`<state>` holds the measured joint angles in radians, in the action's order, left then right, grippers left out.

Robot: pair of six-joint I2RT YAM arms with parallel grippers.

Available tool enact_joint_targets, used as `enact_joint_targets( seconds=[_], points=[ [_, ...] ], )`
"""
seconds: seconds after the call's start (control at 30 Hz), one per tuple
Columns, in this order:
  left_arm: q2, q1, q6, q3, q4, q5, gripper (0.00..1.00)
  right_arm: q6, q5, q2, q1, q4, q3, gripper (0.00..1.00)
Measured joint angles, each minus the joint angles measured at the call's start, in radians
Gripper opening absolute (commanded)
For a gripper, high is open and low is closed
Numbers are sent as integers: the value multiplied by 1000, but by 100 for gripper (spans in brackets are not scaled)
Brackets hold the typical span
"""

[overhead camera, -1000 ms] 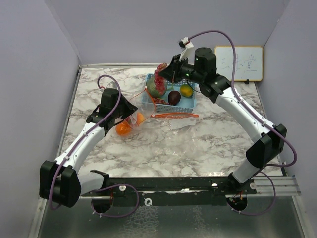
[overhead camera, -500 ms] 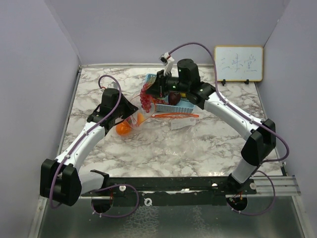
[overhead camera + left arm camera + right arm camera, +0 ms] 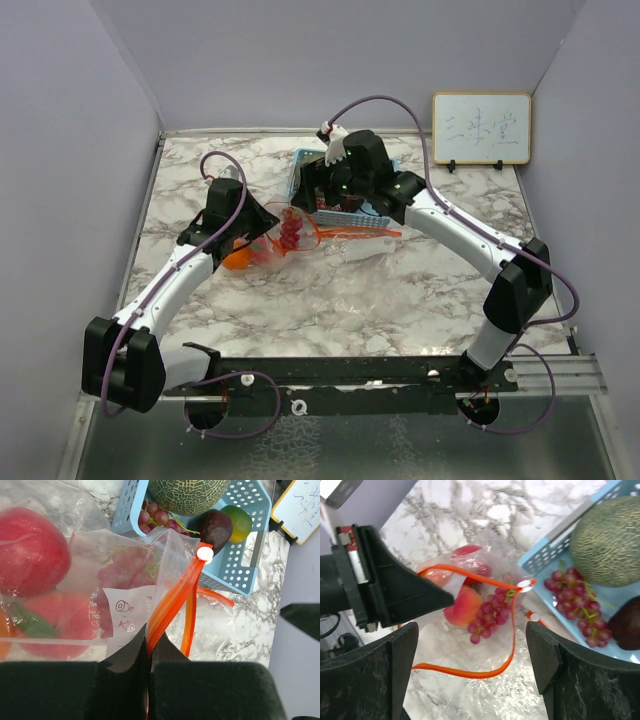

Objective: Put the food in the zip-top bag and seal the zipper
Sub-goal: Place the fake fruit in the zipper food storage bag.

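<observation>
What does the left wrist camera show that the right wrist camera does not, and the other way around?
Only the left wrist view: the yellow-green fruit in the blue basket, and the whiteboard.
Both: the right gripper, open, over the zip-top bag; the melon, the dark purple fruit and a grape bunch in the basket, and the left gripper shut on the bag's orange zipper.

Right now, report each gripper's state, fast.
Left gripper: shut on the orange zipper of the zip-top bag.
Right gripper: open, empty, above the grape bunch in the bag.
</observation>
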<state>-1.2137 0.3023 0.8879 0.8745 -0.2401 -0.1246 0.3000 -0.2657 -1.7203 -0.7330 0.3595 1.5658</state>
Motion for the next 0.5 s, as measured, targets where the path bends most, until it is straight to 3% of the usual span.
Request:
enact_joint_targets(
  seconds=[0.3, 0.5],
  points=[
    [20, 0, -8, 56, -69, 50, 0, 18, 165, -61, 94, 111, 134, 81],
    [166, 0, 10, 72, -90, 166, 0, 7, 191, -222, 108, 143, 201, 79]
  ],
)
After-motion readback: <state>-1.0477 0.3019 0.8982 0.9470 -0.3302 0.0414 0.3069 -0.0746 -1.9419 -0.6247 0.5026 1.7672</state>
